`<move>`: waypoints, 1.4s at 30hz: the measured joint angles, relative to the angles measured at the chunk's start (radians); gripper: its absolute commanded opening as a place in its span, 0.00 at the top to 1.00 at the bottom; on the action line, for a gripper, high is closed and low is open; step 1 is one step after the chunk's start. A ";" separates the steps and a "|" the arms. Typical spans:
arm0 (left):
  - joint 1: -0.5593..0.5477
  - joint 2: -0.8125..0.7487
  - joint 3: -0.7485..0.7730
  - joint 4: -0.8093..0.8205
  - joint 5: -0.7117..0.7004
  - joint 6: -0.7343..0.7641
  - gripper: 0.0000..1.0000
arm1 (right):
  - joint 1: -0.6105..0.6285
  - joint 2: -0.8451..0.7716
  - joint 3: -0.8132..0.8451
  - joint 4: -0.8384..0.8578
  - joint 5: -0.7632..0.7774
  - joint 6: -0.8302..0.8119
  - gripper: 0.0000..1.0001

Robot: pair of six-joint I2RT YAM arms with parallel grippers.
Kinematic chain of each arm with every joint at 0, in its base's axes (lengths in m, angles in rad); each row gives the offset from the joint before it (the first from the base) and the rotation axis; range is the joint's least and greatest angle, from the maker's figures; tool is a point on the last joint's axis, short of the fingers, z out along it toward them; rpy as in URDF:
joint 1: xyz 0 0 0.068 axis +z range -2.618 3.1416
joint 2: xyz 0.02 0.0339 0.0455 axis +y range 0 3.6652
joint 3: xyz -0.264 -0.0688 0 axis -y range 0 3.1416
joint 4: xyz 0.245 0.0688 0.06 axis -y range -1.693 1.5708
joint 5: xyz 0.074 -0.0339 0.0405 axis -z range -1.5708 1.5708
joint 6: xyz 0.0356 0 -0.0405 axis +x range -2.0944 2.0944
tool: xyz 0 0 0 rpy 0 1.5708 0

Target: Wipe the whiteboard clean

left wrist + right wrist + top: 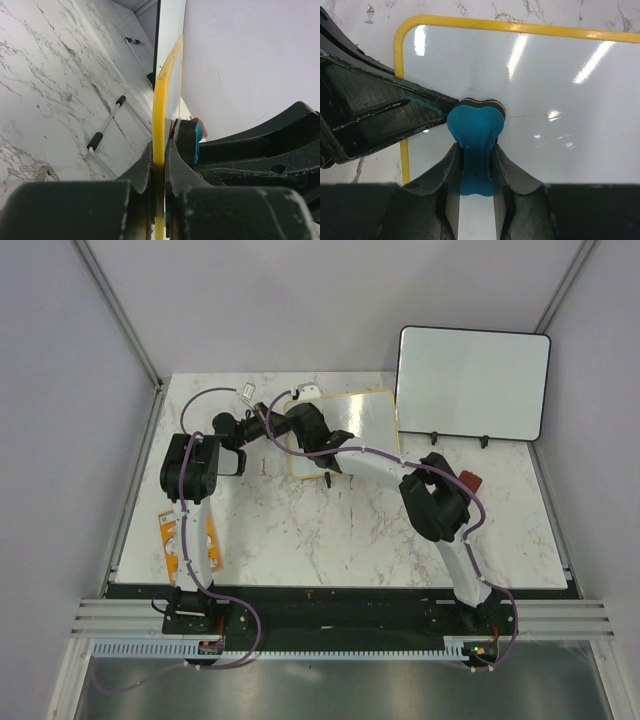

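At upper centre of the top view you have the whiteboard (365, 422), on the marble table (300, 530). Your left gripper (160, 165) is clamped on its yellow frame at the left edge; your right gripper (477, 156) pinches a blue eraser (475, 122) against the white surface

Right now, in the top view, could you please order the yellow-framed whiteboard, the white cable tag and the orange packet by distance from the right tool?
1. yellow-framed whiteboard: mid-table, directly under the right tool and its blue eraser.
2. white cable tag: just rear-left.
3. orange packet: far off, at the near-left edge.
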 measured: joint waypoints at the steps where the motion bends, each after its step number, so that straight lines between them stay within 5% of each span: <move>1: 0.000 0.000 0.000 0.000 0.000 0.000 0.98 | 0.000 0.002 0.005 -0.005 0.004 0.006 1.00; 18: -0.003 0.000 0.000 0.000 -0.010 0.000 0.98 | -0.035 -0.003 0.013 -0.003 0.003 0.069 1.00; 42: -0.014 -0.006 0.002 0.039 0.009 0.006 0.98 | -0.249 -0.007 0.013 0.311 0.095 -0.076 1.00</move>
